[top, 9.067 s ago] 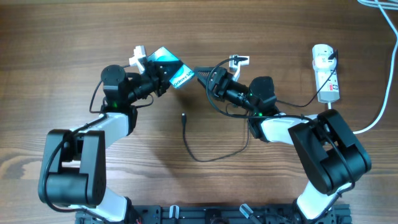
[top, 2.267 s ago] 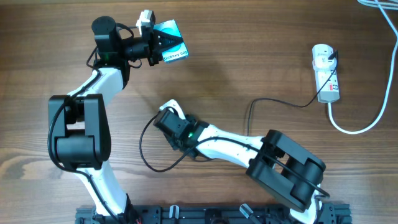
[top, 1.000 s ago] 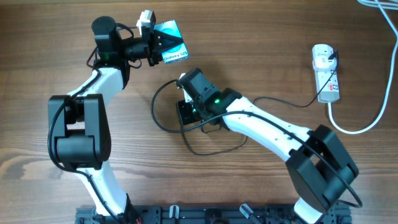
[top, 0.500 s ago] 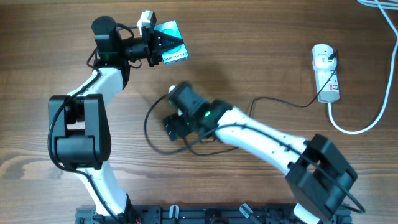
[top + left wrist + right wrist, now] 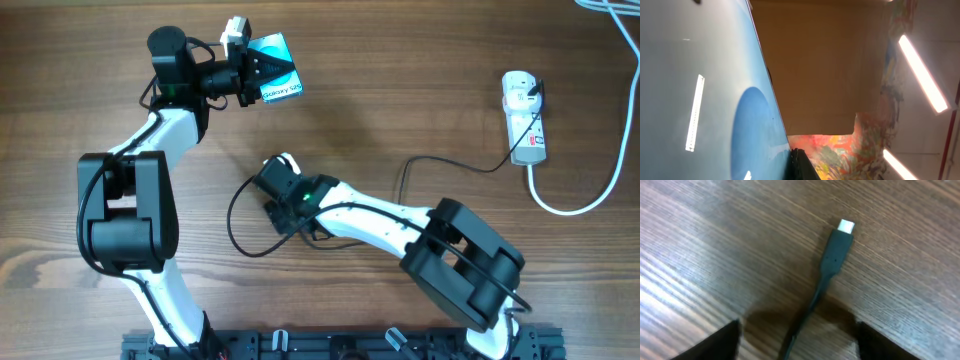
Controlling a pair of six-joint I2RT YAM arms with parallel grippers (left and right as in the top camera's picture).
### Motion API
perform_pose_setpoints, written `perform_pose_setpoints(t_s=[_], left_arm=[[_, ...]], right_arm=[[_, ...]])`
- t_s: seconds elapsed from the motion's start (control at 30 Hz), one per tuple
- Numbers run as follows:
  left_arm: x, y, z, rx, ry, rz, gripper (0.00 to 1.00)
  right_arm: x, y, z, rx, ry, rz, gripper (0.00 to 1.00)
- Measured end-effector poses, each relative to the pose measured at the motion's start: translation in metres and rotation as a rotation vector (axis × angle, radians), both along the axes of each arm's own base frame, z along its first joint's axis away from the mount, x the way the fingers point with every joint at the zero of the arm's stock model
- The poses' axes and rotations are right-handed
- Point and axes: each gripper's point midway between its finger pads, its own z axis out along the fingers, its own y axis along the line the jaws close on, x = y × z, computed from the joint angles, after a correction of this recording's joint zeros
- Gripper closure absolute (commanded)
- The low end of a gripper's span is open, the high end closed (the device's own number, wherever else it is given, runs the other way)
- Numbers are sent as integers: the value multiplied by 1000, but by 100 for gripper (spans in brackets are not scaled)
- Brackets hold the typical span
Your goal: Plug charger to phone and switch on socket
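My left gripper [image 5: 252, 76] is shut on the phone [image 5: 274, 67] and holds it raised at the table's far left. The turquoise screen fills the left part of the left wrist view [image 5: 715, 100], with one dark finger [image 5: 802, 165] against its edge. My right gripper [image 5: 288, 208] is open, low over the table's middle. The charger [image 5: 455, 163] is a thin black cable running from the socket [image 5: 523, 120] and looping left under that gripper. In the right wrist view its plug tip [image 5: 839, 242] lies on the wood, the cable passing between the open fingers [image 5: 797, 347], untouched.
A thick white lead [image 5: 600, 170] curves from the socket toward the right edge and far corner. A black plug [image 5: 537, 92] sits in the socket's far end. The loop [image 5: 232, 215] left of my right gripper is the arm's own wire.
My right arm swung left and nearer across the table's middle and left the charger cable lying where it was. My left arm has moved a little and risen with the phone.
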Motion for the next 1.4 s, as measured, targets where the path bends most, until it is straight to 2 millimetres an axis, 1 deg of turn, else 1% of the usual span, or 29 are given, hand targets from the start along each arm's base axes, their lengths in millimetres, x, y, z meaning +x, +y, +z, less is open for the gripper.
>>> perform_pose_setpoints(t_s=[0.03,0.1,0.27,0.83,1.07,1.13,1.27,1.4], left_arm=[[0,0,0,0,0,0,96],[0,0,0,0,0,0,96],[0,0,0,0,0,0,96],[0,0,0,0,0,0,96],[0,0,0,0,0,0,96],[0,0,0,0,0,0,96],[0,0,0,0,0,0,96],[0,0,0,0,0,0,96]], right_arm=[[1,-1,0,1,-2,-7,46],[4,-2,0,5,1,-27,50],[15,-11,-1,15,5,-85,51],[27,-4,-2,31,-22,-102,52],[36,-5,-4,-11,-45,-118,65],[37,-5,-4,-13,-46,-120,77],[38,-3,-4,-10,-45,-130,95],[36,0,-5,2,-30,-136,95]])
